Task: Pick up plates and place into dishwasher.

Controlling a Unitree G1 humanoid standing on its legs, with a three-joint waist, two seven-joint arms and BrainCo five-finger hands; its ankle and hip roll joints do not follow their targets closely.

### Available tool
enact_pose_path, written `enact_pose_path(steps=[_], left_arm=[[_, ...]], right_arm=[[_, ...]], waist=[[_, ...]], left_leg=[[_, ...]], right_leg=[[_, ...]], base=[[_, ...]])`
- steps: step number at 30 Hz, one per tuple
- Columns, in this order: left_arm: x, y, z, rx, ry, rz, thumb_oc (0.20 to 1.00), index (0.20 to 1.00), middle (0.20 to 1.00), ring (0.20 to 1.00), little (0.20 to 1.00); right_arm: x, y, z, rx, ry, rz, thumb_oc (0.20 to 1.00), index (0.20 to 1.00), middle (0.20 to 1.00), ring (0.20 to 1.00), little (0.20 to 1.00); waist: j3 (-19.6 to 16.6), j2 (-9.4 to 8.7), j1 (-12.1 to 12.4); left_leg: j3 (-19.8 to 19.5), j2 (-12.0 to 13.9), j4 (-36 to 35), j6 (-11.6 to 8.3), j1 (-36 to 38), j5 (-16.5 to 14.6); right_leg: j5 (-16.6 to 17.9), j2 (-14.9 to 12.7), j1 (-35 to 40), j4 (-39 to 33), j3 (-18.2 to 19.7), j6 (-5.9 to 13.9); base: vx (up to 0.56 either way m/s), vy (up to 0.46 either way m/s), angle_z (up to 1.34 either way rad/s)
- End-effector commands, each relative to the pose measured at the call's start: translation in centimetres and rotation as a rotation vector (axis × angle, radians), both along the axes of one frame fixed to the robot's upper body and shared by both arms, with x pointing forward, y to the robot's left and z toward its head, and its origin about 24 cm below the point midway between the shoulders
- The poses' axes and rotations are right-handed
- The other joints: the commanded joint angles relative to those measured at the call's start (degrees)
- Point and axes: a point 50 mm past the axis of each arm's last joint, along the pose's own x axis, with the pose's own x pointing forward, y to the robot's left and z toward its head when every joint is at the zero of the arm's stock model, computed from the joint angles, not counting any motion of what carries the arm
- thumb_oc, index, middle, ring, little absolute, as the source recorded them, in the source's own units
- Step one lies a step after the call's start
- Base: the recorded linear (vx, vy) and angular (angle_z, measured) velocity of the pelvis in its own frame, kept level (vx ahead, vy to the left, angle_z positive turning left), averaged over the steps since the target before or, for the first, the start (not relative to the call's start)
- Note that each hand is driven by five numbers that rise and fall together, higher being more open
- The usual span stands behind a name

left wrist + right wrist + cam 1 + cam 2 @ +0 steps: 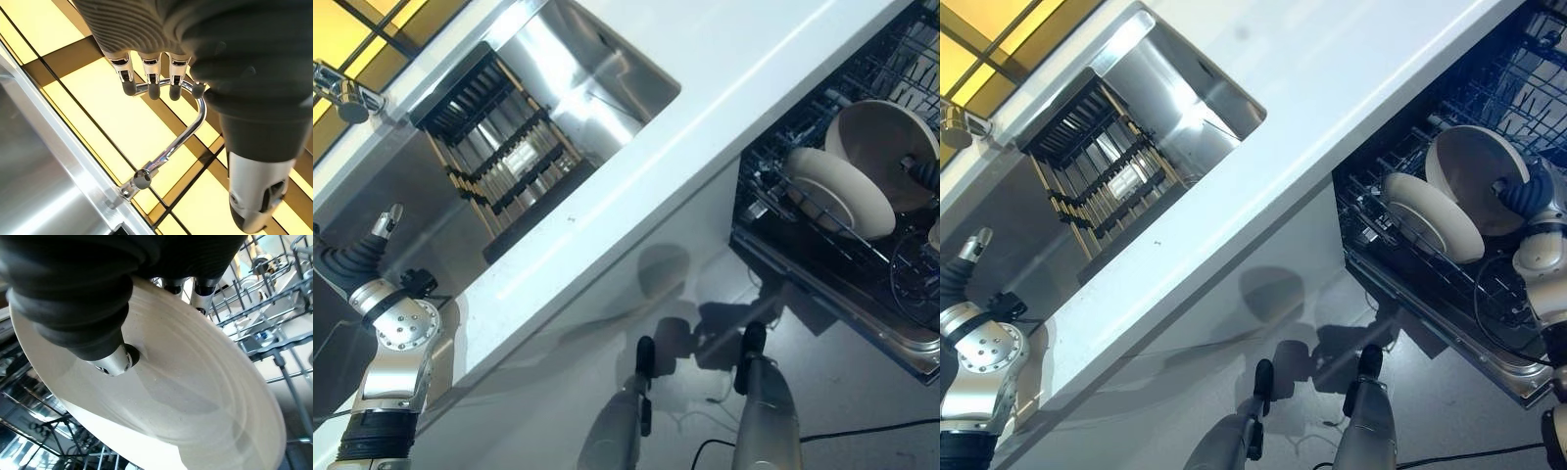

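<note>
Two cream plates stand on edge in the dishwasher's lower rack [822,269] at the right. My right hand [1526,193] is shut on the rear plate [1474,174]. In the right wrist view its thumb [111,363] presses on that plate's face [195,401] and its fingers reach behind the rim. The front plate [1430,217] leans in the rack beside it, free of the hand. My left hand [357,259] is raised at the far left by the sink, open and holding nothing, its fingers [150,78] close to the tap.
A white counter [724,108] runs across the view, with a steel sink [573,69] holding a dark slatted drying rack [504,147]. A chrome tap [186,132] curves up behind the sink. The dishwasher's wire tines [274,328] surround the plates.
</note>
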Motion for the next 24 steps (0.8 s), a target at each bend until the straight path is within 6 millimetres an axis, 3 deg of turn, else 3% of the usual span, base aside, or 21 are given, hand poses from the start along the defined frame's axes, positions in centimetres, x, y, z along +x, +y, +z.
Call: enact_pose_path(steps=[1,8,9,10,11,19,24], left_arm=[[0.3,0.2,0.7,0.006,-0.038,0.026,1.000,1.000,1.000,1.000,1.000],[0.0,0.5,0.8,0.002,-0.026,0.033,1.000,1.000,1.000,1.000,1.000],[0.0,0.6,0.8,0.001,-0.025,0.033,1.000,1.000,1.000,1.000,1.000],[0.0,0.7,0.8,0.001,-0.022,0.034,1.000,1.000,1.000,1.000,1.000],[-0.1,0.8,0.8,0.003,-0.019,0.036,1.000,1.000,1.000,1.000,1.000],[-0.5,1.3,0.2,-0.005,0.016,0.052,1.000,1.000,1.000,1.000,1.000],[-1.1,1.4,-0.9,-0.019,0.032,0.067,1.000,1.000,1.000,1.000,1.000]], right_arm=[[0.2,-1.0,-0.2,-0.021,0.056,-0.050,0.200,0.200,0.200,0.200,0.200],[0.1,-0.7,-1.1,-0.012,0.076,-0.044,0.200,0.200,0.200,0.200,0.200],[-0.1,-0.8,-1.3,-0.005,0.070,-0.052,0.269,0.269,0.269,0.269,0.269],[-0.2,-1.0,-1.4,0.004,0.054,-0.060,0.893,0.893,0.893,0.893,0.893],[-0.3,-1.1,-1.4,0.010,0.042,-0.067,1.000,1.000,1.000,1.000,1.000],[-1.2,-1.2,-0.6,0.075,-0.135,-0.102,1.000,1.000,1.000,1.000,1.000],[-1.9,-0.1,0.2,0.148,-0.290,-0.097,1.000,1.000,1.000,1.000,1.000]], waist=[[-1.0,-0.26,-0.3],[-0.4,0.03,-1.2],[-0.4,-0.01,-1.3],[-0.4,-0.14,-1.4],[-0.4,-0.21,-1.5],[-0.7,-0.47,-2.1],[-0.2,-1.16,-3.0]], left_leg=[[2.7,0.1,1.1,0.34,3.2,2.6],[3.6,0.4,0.7,0.43,4.0,1.9],[3.7,0.5,0.8,0.46,4.0,1.8],[3.8,0.6,1.1,0.51,4.0,1.5],[3.9,0.7,1.3,0.57,4.0,1.5],[4.4,1.2,3.4,0.79,4.7,1.0],[3.8,-1.3,11.8,1.53,2.6,-1.0]], right_leg=[[2.8,3.3,-0.4,-9.7,3.4,1.88],[2.7,3.6,1.0,-10.4,4.3,1.87],[2.7,3.7,1.2,-10.4,4.3,1.90],[2.6,3.7,1.4,-10.4,4.4,1.94],[2.5,3.8,1.7,-10.4,4.4,1.97],[1.9,4.3,4.6,-10.6,4.8,1.73],[1.5,4.4,6.2,-11.1,5.8,1.14]], base=[[0.02,0.019,0.05],[0.03,0.008,0.00],[0.02,-0.014,-0.07],[0.02,-0.023,-0.06],[0.03,-0.025,-0.05],[0.00,0.000,0.00],[-0.01,-0.012,0.03]])
